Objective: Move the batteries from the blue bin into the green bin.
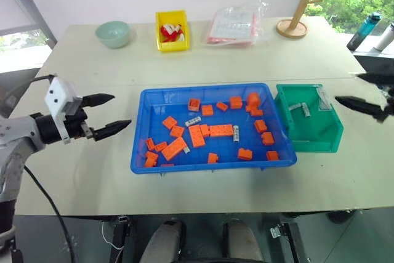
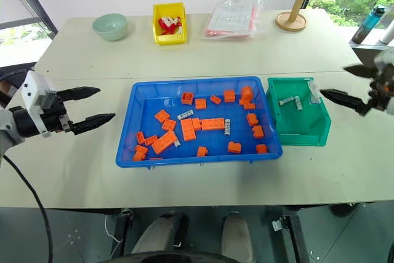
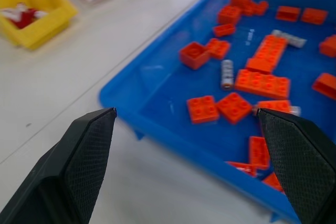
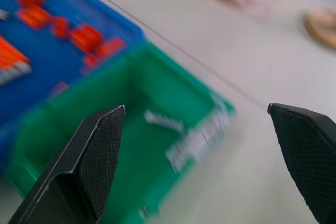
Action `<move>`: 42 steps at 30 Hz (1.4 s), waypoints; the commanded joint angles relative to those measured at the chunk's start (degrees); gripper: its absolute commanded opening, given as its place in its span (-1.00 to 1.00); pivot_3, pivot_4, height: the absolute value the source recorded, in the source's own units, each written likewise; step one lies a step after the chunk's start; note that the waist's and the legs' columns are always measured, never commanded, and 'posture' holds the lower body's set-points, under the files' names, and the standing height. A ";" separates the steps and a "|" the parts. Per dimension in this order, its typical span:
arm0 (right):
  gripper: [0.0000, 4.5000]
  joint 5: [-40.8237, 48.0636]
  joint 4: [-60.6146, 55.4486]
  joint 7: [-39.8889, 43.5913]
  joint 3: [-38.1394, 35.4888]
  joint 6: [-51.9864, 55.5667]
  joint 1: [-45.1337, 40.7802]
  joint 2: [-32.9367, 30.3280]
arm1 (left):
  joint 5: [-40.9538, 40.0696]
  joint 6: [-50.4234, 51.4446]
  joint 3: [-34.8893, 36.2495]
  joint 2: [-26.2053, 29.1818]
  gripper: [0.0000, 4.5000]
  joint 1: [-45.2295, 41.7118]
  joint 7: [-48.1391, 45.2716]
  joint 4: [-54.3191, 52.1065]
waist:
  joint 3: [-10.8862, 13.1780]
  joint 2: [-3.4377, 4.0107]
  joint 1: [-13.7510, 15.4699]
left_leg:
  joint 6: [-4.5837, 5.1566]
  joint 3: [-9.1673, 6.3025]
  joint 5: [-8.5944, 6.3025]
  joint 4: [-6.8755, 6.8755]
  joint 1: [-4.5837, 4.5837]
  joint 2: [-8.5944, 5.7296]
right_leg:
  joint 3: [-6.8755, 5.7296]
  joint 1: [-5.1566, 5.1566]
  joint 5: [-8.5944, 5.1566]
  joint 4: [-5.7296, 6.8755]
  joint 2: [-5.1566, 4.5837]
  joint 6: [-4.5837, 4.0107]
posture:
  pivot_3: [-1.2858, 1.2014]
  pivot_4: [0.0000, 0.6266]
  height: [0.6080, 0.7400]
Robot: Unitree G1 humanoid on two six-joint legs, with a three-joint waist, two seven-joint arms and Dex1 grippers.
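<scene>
The blue bin point(image 1: 136, 152) lies in the middle of the table, scattered with orange bricks point(image 1: 220, 130). Among them lie silver batteries point(image 1: 193, 121), one more battery point(image 1: 236, 133) right of centre and another by a brick point(image 1: 186, 149). The green bin point(image 1: 317, 143) touches the blue bin's right side and holds two batteries point(image 1: 295, 106). My left gripper point(image 1: 122, 110) hovers open and empty just left of the blue bin. My right gripper point(image 1: 346, 88) is open and empty, raised just right of the green bin's far corner. The right wrist view looks down into the green bin point(image 4: 105, 129).
At the back of the table stand a pale green bowl point(image 1: 113, 33), a small yellow bin point(image 1: 172, 29) with red and white parts, a plastic bag point(image 1: 233, 26) and a wooden stand point(image 1: 294, 23). Bottles point(image 1: 363, 32) stand off to the far right.
</scene>
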 commanded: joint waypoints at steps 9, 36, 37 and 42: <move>0.99 -4.51 -4.28 12.73 30.83 -1.38 -32.07 25.52 | -4.20 3.56 -2.03 6.57 1.00 -2.51 -9.35 -4.55 | 0.02 -0.02 -1.18 | -0.01 -0.12 0.00 -0.06 -0.06 0.00 | -0.03 -0.10 0.00 0.06 0.02 0.00 | 0.03 -0.52 0.67; 0.99 -29.44 39.01 16.40 47.98 -37.69 -38.29 59.31 | -6.16 6.61 7.11 5.18 1.00 13.42 -3.21 -19.20 | 0.03 -0.07 -2.59 | -0.08 -0.44 0.03 -0.08 -0.13 -0.07 | -0.04 -0.25 0.01 0.21 0.12 -0.02 | 0.03 -0.52 0.67; 0.99 -29.69 39.72 16.35 47.78 -37.87 -38.37 59.73 | -6.20 6.65 7.16 5.15 1.00 13.47 -3.05 -19.36 | 0.03 -0.07 -2.63 | -0.08 -0.44 0.03 -0.08 -0.13 -0.07 | -0.04 -0.25 0.01 0.21 0.12 -0.02 | 0.03 -0.52 0.67; 0.54 -29.38 41.51 16.35 45.98 -36.97 -38.65 61.36 | -6.44 6.95 7.00 5.33 1.00 12.56 -2.49 -19.18 | 0.04 -0.06 -2.70 | -0.10 -0.44 0.02 -0.08 -0.13 -0.06 | -0.04 -0.27 0.01 0.22 0.13 -0.02 | 0.03 -0.52 0.67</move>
